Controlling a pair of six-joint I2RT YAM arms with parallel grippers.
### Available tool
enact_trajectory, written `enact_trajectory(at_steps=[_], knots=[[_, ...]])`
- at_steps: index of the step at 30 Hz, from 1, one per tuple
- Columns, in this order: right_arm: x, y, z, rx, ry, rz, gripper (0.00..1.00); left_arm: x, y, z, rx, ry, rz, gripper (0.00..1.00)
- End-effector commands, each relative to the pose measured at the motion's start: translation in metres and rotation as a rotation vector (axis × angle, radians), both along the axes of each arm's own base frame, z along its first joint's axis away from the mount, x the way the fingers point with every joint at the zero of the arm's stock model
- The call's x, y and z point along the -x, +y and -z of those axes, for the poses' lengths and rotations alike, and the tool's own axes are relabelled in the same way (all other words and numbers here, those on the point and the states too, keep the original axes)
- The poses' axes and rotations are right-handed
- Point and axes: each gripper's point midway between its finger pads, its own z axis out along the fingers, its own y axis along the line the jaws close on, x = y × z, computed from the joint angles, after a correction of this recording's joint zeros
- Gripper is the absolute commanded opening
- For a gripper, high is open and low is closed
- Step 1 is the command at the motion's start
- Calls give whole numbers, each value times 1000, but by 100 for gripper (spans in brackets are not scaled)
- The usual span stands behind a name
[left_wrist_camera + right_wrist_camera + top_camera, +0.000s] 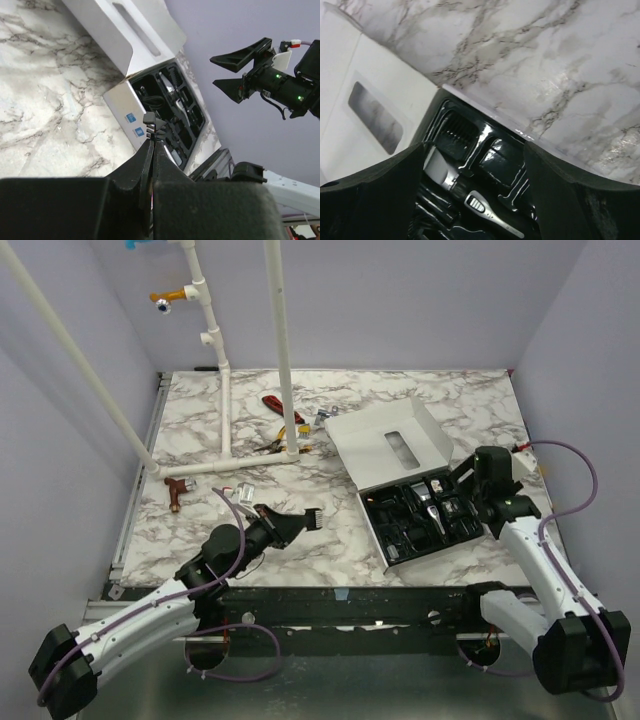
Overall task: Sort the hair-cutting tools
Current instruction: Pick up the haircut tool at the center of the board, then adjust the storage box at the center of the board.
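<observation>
Guard comb point(312, 519) clenched in my left hand point(299, 524), left of the case point(123, 106), my right hand point(468, 492) spread wide above the clipper point(470, 197) inside

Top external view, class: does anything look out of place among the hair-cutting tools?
Yes: one black comb guard is outside the open case, pinched in the left arm's fingers above the table, while other black pieces sit inside.

One slim clipper point(434, 512) lies in one open box point(365, 445) at 3 o'clock. One comb guard point(312, 520) at 7. One red-handled tool point(273, 403) and one yellow-handled tool point(272, 446) at 12. One reddish T-piece point(176, 490) at 9.
</observation>
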Motion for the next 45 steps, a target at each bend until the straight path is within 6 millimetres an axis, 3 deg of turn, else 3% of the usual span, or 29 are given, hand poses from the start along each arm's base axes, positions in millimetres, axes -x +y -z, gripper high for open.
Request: enact_trajectory(at_steps=[1,6,10,13,29,45], knots=[[5,-15,22,-51,42,84,84,5,-19,-21,61,-68,94,0],[12,-19,55,-77,127,101,84,9,-30,-25,74,-88,153,0],[24,-9,81,-127,176,77,85,11,-35,-29,79,-110,187,0],[31,0,89,-175,173,51,85,13,-40,-33,78,-123,217,0],[80,57,103,-509,124,-53,85,5,-60,-30,77,-78,254,0],[74,91,100,-509,157,-246,84,-12,-89,-44,73,-34,279,0]])
